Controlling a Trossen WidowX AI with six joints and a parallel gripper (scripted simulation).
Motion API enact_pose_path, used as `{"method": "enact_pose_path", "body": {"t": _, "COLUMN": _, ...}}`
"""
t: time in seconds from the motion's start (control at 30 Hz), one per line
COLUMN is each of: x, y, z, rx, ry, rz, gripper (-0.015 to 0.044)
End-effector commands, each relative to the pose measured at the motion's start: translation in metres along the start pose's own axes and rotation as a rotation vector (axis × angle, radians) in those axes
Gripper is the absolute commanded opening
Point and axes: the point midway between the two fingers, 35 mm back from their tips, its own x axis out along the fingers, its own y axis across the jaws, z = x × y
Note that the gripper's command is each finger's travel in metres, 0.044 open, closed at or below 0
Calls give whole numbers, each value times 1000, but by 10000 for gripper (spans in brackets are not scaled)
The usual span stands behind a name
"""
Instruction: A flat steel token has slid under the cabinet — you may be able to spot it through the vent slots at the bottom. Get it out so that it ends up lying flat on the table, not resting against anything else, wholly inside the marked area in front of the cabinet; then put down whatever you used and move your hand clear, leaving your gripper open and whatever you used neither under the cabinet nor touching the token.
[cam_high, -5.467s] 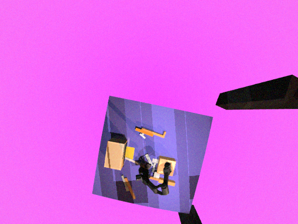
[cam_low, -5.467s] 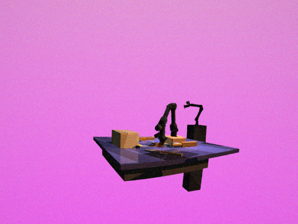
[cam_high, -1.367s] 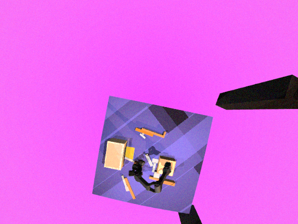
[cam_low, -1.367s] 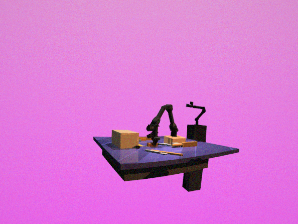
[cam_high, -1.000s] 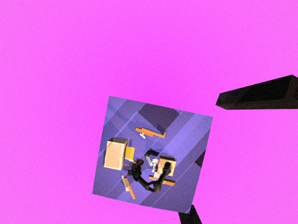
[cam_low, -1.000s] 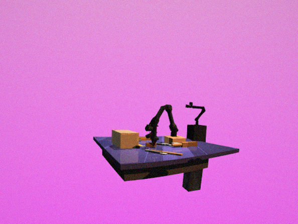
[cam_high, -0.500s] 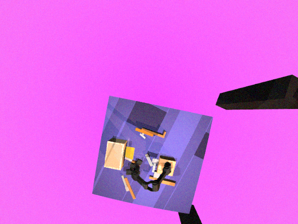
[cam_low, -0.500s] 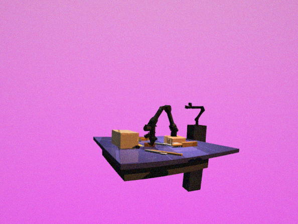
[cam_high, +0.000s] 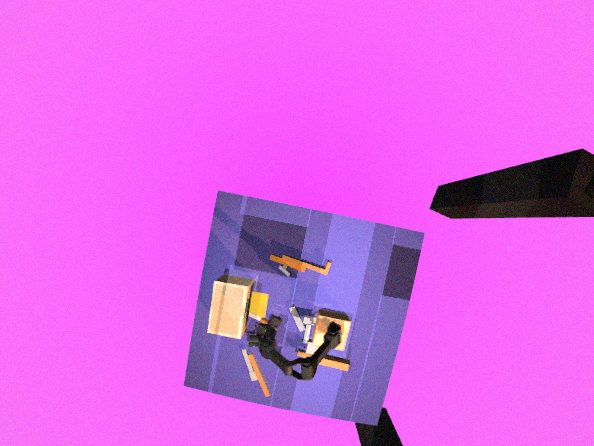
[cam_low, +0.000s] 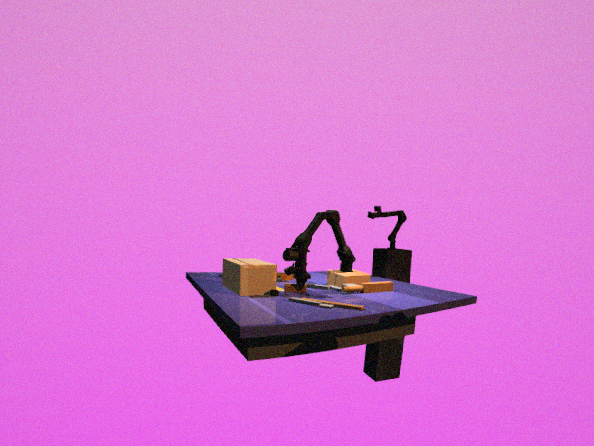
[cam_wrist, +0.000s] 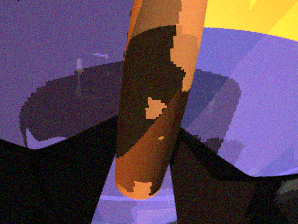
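Note:
The tan cabinet stands at the left of the table. The yellow marked area lies along its front side. My gripper is low over the table, beside the marked area, and shut on the orange handle of a tool. The handle runs up between the fingers in the wrist view. A pale part of the tool shows between the gripper and the cabinet, at the edge of the marked area; its far end is hidden. I cannot see the steel token or the vent slots.
An orange hooked piece with a small grey piece lies beyond the marked area. An orange stick beside a grey strip lies on the other side. Pale pieces and an orange bar lie near the arm's base box.

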Motion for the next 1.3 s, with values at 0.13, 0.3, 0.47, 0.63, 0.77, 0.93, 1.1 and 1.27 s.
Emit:
{"method": "enact_pose_path", "body": {"t": 0.13, "x": 0, "y": 1, "z": 10, "rx": -3, "ry": -2, "rz": 2, "gripper": 0}}
{"method": "enact_pose_path", "body": {"t": 0.3, "x": -1, "y": 1, "z": 15, "rx": -3, "ry": -2, "rz": 2, "gripper": 0}}
{"method": "enact_pose_path", "body": {"t": 0.47, "x": -1, "y": 1, "z": 20, "rx": -3, "ry": -3, "rz": 2, "gripper": 0}}
{"method": "enact_pose_path", "body": {"t": 0.63, "x": -1, "y": 2, "z": 24, "rx": -3, "ry": -3, "rz": 2, "gripper": 0}}
{"method": "enact_pose_path", "body": {"t": 0.77, "x": -1, "y": 2, "z": 28, "rx": -3, "ry": -3, "rz": 2, "gripper": 0}}
{"method": "enact_pose_path", "body": {"t": 0.93, "x": -1, "y": 2, "z": 33, "rx": -3, "ry": -4, "rz": 2, "gripper": 0}}
{"method": "enact_pose_path", "body": {"t": 1.1, "x": -1, "y": 2, "z": 38, "rx": -3, "ry": -4, "rz": 2, "gripper": 0}}
{"method": "enact_pose_path", "body": {"t": 1.27, "x": -1, "y": 2, "z": 43, "rx": -3, "ry": -4, "rz": 2, "gripper": 0}}
